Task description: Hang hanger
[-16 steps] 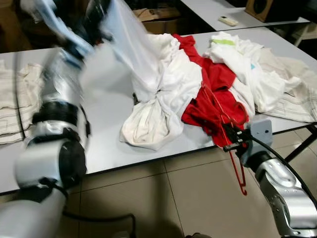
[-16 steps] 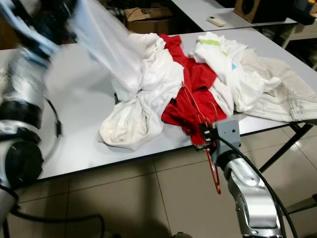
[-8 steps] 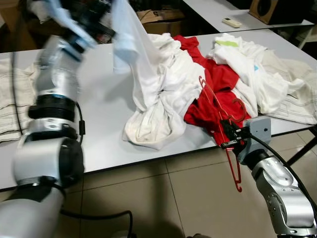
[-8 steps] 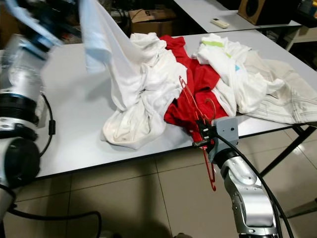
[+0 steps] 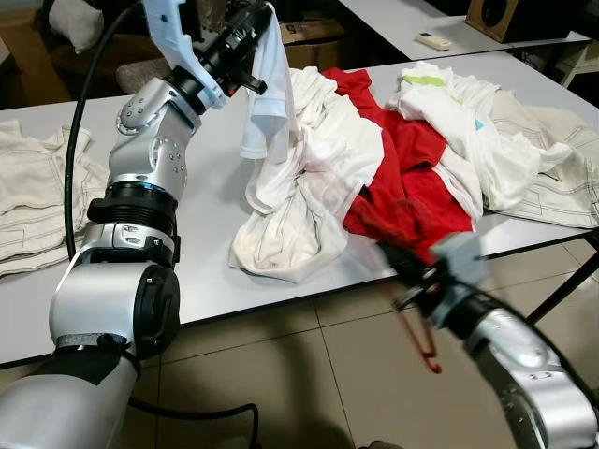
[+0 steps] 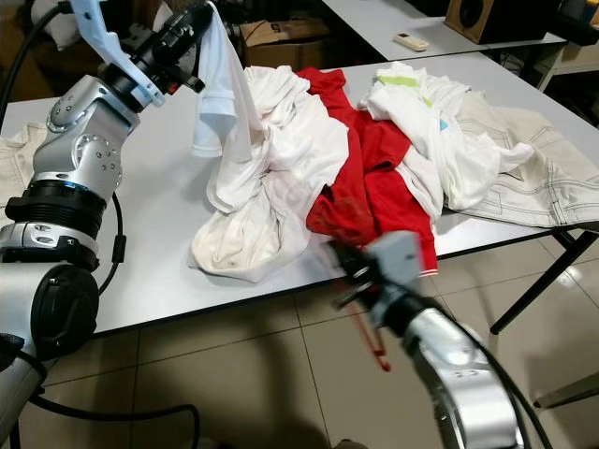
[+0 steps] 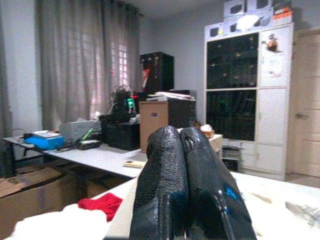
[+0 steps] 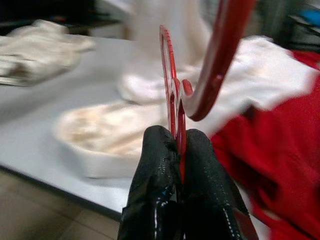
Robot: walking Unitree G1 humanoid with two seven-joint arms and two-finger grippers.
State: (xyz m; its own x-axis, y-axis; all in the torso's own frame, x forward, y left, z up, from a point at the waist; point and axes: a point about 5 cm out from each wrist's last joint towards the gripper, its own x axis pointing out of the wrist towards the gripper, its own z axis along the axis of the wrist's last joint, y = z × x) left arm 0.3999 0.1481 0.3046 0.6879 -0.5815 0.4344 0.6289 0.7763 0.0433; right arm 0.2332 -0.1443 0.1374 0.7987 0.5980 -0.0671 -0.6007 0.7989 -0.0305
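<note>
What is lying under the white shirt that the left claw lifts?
Under the white shirt lifted by the left claw lies the grey table; a red garment lies beside it. Anything within its folds is covered.

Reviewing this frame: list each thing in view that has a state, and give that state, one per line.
Left gripper: raised over the table, shut on the white shirt.
White shirt: top lifted, lower part bunched on the table.
Right gripper: at the table's front edge, shut on the red hanger.
Red hanger: held, part dangling below the table edge, not hung.
Red garment: crumpled on the table.
Table: strewn with clothes.
</note>
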